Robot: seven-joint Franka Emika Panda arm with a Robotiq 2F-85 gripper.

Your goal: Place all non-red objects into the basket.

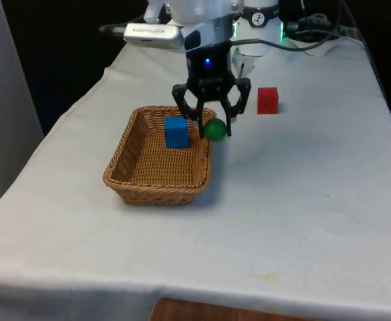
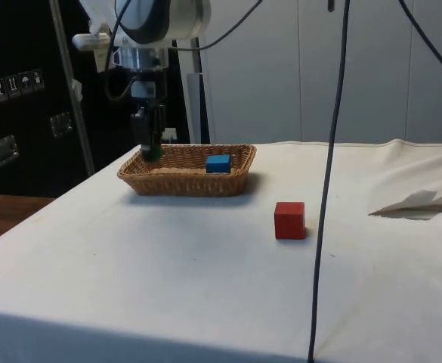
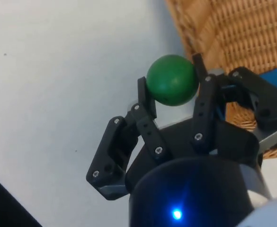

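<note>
The black two-finger gripper [image 1: 214, 127] hangs just above centre in the front view, its fingers clenched on a small green ball [image 1: 214, 129]; the wrist view shows the ball [image 3: 172, 79] pinched between both fingertips. The ball sits at the right-hand rim of the woven wicker basket [image 1: 129, 172], above the rim rather than clearly inside it.

A blue cube [image 1: 176, 132] lies inside the basket, towards its far end. In the side view it [image 2: 217, 162] shows just over the basket's near wall [image 2: 183, 182].

A red cube [image 1: 267, 100] stands on the white cloth [image 1: 302, 200] upper right of the gripper, well apart from the basket. Open cloth spreads across the lower frame.
</note>
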